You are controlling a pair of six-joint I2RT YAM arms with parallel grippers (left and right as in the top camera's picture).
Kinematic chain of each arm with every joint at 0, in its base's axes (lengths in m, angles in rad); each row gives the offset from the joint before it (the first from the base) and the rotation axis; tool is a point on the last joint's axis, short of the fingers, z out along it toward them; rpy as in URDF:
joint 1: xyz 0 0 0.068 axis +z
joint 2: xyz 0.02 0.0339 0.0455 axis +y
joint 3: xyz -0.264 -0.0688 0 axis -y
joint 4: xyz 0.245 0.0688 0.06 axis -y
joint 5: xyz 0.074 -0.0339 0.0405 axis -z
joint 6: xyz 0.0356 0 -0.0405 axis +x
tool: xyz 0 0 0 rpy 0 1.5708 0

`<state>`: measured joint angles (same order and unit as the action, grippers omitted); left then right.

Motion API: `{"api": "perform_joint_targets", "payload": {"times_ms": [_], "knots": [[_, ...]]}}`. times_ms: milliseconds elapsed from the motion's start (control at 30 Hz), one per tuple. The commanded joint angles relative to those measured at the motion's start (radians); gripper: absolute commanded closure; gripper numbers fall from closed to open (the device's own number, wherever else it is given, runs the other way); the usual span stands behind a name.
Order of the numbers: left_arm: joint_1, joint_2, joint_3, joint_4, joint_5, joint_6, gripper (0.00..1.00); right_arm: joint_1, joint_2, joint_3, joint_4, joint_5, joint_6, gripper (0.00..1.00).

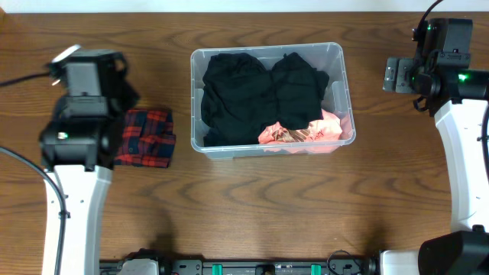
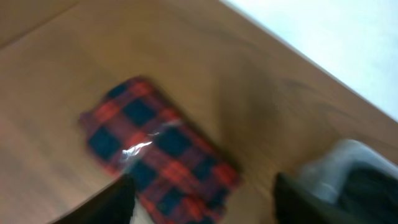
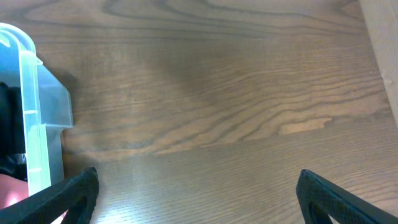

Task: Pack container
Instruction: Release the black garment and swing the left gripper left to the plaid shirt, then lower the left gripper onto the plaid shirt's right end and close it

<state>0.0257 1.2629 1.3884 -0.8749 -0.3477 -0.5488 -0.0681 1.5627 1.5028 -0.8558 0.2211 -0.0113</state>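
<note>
container (image 1: 337, 76) sits mid-table, toward the far edge, long side across. Right wrist view catches its clear corner (image 3: 38, 118) at frame left. Already fairly full: black clothing (image 1: 252, 95) covers most of the floor, and a pink garment (image 1: 309, 131) is bunched in the near-right corner and rides up against the rim. Bare strip left along the right wall.

One item outside: plaid cloth (image 1: 150, 137), red and navy, folded, flat on the table (image 1: 252, 202) just left of the container, not touching it. Likely staged there as the next piece to go in.

left pincer (image 2: 202, 202) is in the air just beyond the far-left corner of the plaid cloth (image 2: 158, 149). Fingers spread wide, one each side at the bottom of the wrist view, nothing clamped. The view is smeared, but the tips are well clear of the fabric. Overhead, the left arm (image 1: 84, 114) covers the cloth's left edge.

right pincer (image 3: 202, 199) is fully spread, empty, over bare wood right of the container. right arm (image 1: 439, 69) is parked well clear, presumably to keep the bin opening free.

My read: packing is mostly done, plaid piece remaining. Next move needs a grip on the fold so it lifts as one. Risk: it unfolds or snags on the rim.
</note>
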Motion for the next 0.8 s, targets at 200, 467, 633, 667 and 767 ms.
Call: {"api": "perform_joint_targets", "payload": {"times_ms": [200,467,633,667,767], "knots": [[0.204,0.158,-0.074,0.011,0.023,-0.179,0.2,-0.006,0.005,0.001,-0.001,0.007,-0.001,0.01],[0.331,0.313,-0.074,0.047,0.202,-0.179,0.19,-0.006,0.005,0.001,-0.001,0.007,-0.001,0.01],[0.415,0.366,-0.078,0.046,0.299,-0.179,0.19,-0.006,0.005,0.001,-0.001,0.007,-0.001,0.01],[0.43,0.377,-0.082,0.047,0.322,-0.179,0.19,-0.006,0.005,0.001,-0.001,0.007,-0.001,0.01],[0.461,0.395,-0.11,0.056,0.375,-0.18,0.19,-0.006,0.005,0.001,-0.001,0.007,-0.001,0.01]]}}
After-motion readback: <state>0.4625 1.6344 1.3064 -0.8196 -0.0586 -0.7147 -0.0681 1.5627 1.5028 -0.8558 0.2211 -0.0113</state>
